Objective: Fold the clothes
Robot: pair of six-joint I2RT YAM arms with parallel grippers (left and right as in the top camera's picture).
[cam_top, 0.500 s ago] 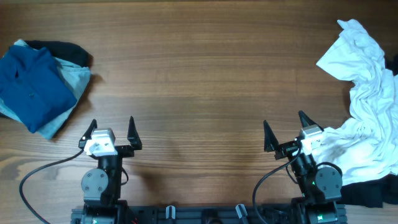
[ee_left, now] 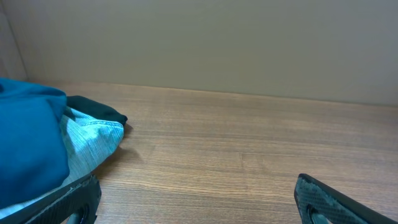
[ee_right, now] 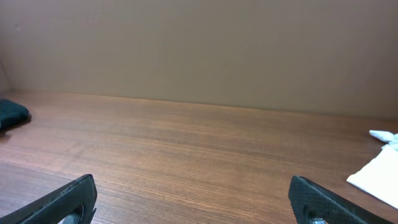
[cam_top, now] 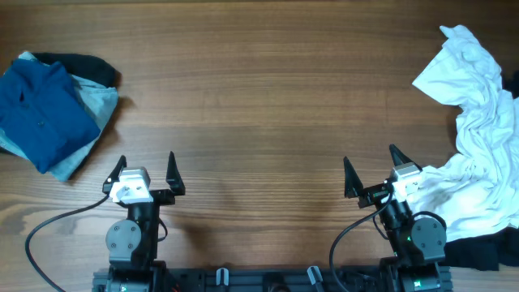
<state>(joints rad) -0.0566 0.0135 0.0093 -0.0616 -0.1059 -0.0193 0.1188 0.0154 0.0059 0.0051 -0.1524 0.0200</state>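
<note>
Left fingers and right fingers are standing spread, gripping nothing; the crumpled white T-shirt is lying just right of the right fingers; they should probably be seeking a sleeve or hem edge, not the bunched middle.

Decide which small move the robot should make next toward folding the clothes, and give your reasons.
Probably swing the right gripper toward the white shirt and grasp its near edge. The shirt lies crumpled just beside that gripper; it and the left gripper stand open and empty, and the blue stack at left already looks folded.
</note>
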